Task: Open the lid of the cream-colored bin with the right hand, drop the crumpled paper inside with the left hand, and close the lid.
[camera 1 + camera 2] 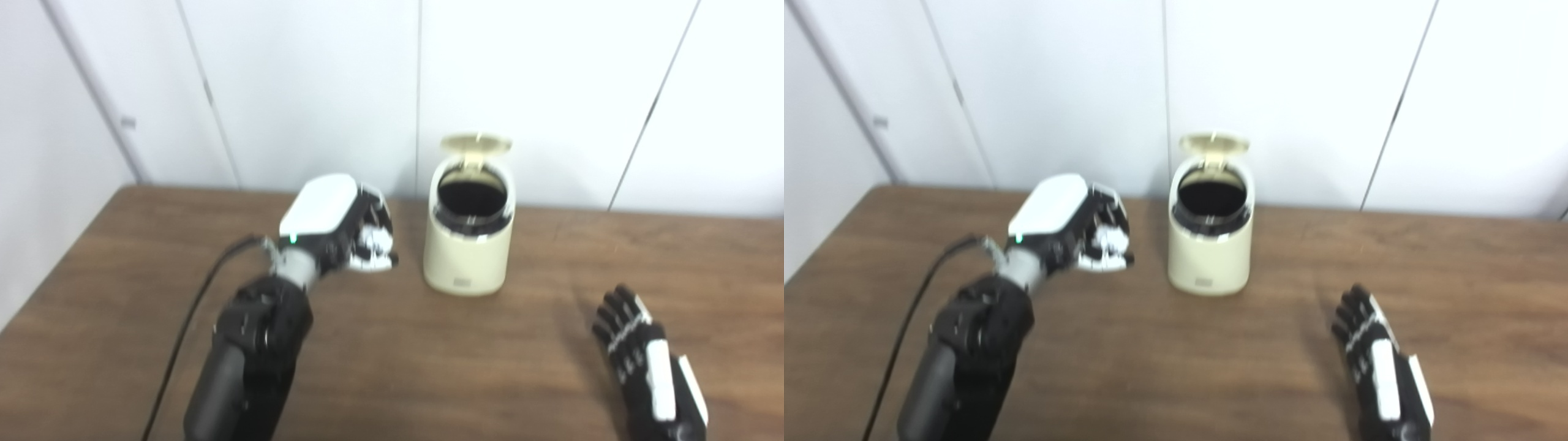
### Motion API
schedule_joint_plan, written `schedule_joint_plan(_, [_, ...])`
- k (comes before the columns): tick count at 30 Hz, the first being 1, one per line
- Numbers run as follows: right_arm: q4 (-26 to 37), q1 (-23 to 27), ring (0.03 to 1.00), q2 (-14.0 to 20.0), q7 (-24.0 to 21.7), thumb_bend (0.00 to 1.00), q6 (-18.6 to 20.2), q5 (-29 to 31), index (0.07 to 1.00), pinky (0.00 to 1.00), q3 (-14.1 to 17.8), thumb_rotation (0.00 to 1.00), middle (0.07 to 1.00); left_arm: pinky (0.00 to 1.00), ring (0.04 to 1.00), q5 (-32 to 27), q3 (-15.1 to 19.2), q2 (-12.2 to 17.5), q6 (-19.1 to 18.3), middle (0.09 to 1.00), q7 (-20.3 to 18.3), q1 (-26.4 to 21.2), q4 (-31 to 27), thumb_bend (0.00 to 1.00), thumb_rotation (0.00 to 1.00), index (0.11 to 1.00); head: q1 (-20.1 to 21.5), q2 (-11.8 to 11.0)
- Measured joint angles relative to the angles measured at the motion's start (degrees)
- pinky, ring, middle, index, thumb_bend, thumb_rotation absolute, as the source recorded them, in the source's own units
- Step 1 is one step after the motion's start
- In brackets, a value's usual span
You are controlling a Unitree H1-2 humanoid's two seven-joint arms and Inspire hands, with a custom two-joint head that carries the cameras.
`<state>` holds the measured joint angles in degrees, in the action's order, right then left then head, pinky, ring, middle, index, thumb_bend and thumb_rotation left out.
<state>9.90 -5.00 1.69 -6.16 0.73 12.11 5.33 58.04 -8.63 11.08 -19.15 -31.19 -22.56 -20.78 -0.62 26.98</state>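
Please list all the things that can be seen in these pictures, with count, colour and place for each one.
bin: one, cream-coloured, on the far middle of the table, near the wall; dark inside.
lid: one, cream-coloured, raised open behind the bin's mouth.
crumpled paper: one, white, held in the left robot hand, left of the bin; blurred.
table: one, brown wood, fills the lower picture.
wall panels: several, white, behind the table.
cable: one, black, along the left arm.
left robot hand: one, black and white, raised, closed on the paper.
right robot hand: one, black and white, low at the right, fingers apart, holding nothing.
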Motion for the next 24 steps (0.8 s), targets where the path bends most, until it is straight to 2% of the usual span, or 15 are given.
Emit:
schedule_joint_plan(3, [-0.02,0.0,0.938,-0.16,0.21,0.45,-0.42,-0.23,0.904,0.92,-0.01,0.84,0.928,0.39,0.396,-0.47,-0.66,-0.56,-0.09,0.509,0.8,-0.42,1.3,0.5,0.0,0.473,0.53,-0.62])
schedule_joint_plan(8, [-0.23,0.07,0.934,-0.18,0.59,0.47,-0.98,-0.41,0.913,0.92,-0.03,0.83,0.924,0.33,0.411,-2.09,-2.03,-1.02,0.22,0.498,2.59,-2.67,3.67,0.48,0.0,0.471,0.88,-1.14])
schedule_joint_plan(13, [-0.51,0.19,0.931,-0.18,0.64,0.46,-1.45,-0.41,0.912,0.92,-0.03,0.83,0.921,0.33,0.432,-3.03,-2.56,-2.35,-0.41,0.509,3.71,-4.17,4.79,0.47,0.0,0.458,0.97,-1.58])
schedule_joint_plan(20, [-0.83,0.49,0.932,-0.44,0.71,0.45,-2.03,-0.39,0.915,0.93,-0.09,0.84,0.92,0.37,0.433,-4.13,-3.48,-3.8,-1.24,0.524,5.47,-5.13,6.86,0.48,0.0,0.457,1.23,-1.41])
schedule_joint_plan(24, [-0.95,0.49,0.932,-0.48,0.71,0.44,-3.01,-0.39,0.921,0.93,-0.13,0.86,0.922,0.32,0.395,-4.69,-3.87,-3.88,-1.37,0.5,6.1,-5.82,7.31,0.47,0.0,0.48,1.23,-1.41])
